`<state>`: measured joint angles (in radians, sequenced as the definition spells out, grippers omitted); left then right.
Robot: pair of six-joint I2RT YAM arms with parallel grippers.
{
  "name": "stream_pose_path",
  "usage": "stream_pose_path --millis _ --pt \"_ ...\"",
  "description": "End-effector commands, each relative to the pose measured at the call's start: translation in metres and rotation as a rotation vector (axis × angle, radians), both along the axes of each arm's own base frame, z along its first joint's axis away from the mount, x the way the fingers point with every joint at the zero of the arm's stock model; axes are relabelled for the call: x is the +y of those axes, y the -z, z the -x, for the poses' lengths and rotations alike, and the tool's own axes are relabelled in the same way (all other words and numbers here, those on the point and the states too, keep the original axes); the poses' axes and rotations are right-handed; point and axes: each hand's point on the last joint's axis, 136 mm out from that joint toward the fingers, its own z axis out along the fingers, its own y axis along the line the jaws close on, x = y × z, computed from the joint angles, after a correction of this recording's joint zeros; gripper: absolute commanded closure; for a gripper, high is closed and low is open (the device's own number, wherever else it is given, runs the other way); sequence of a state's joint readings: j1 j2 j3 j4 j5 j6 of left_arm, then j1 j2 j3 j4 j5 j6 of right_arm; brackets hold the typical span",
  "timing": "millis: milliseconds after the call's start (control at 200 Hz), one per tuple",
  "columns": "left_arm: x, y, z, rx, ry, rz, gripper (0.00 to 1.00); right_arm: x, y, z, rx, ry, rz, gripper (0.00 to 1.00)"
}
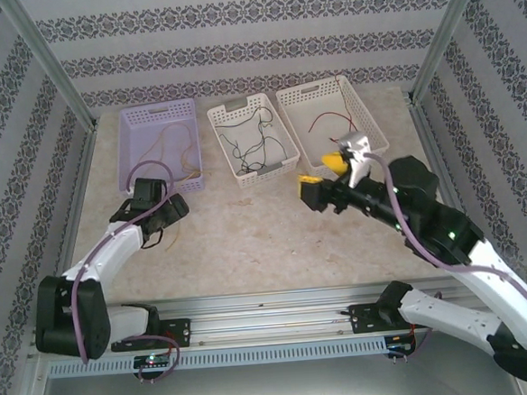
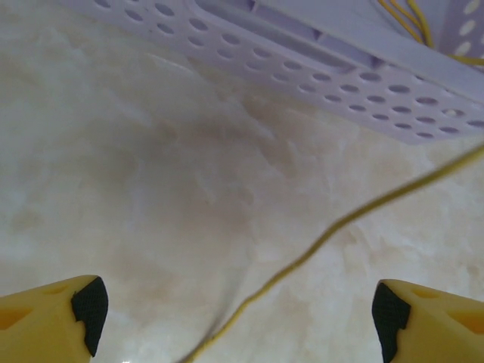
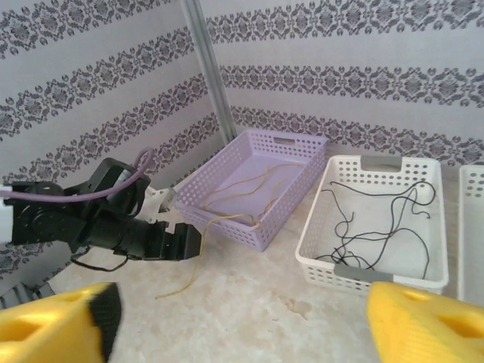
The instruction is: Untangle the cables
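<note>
Yellow cables [image 1: 184, 154] lie in the purple basket [image 1: 124, 149]. One yellow cable [image 3: 195, 268] hangs over that basket's near wall [image 3: 234, 227] and trails onto the table. My left gripper [image 1: 175, 206] sits just in front of that wall, open. The trailing yellow cable [image 2: 340, 223] runs loose between its spread fingers [image 2: 91, 306], untouched by either pad. Black cables [image 1: 255, 144] lie in the middle white basket [image 1: 262, 176], and a red cable [image 1: 330, 120] in the right white basket [image 1: 367, 114]. My right gripper [image 1: 322, 177] hangs open and empty above the table.
The three baskets stand in a row at the back of the table. Metal frame posts [image 1: 51, 63] rise at the corners, with patterned walls on three sides. Bare tabletop [image 1: 248, 235] stretches between the two arms.
</note>
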<state>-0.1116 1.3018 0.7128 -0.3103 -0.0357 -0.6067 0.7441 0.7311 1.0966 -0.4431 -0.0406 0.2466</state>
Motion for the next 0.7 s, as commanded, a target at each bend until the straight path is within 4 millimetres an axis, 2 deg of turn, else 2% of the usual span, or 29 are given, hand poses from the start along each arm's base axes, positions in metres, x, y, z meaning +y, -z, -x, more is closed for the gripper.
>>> stream_pose_path --millis 0,90,260,495,624,694 --pt "-0.001 -0.016 -0.031 -0.104 0.001 -0.028 0.15 -0.011 0.013 0.009 0.023 0.023 -0.015 0.09" --pt "-0.001 -0.008 -0.039 -0.093 0.003 -0.040 0.23 -0.016 0.021 0.019 0.043 0.005 -0.028 0.02" --pt "-0.003 -0.002 -0.047 -0.095 0.016 -0.041 0.39 -0.023 0.034 0.030 0.070 -0.001 -0.053 0.02" --pt "-0.005 -0.011 -0.056 -0.123 0.025 -0.039 0.70 -0.029 0.046 0.035 0.087 0.006 -0.065 0.02" --pt "-0.005 -0.018 -0.059 -0.131 0.026 -0.039 0.85 -0.028 0.045 0.037 0.090 -0.001 -0.072 0.02" --pt "-0.006 -0.026 -0.061 -0.144 0.031 -0.036 0.89 -0.029 0.044 0.037 0.088 -0.001 -0.076 0.02"
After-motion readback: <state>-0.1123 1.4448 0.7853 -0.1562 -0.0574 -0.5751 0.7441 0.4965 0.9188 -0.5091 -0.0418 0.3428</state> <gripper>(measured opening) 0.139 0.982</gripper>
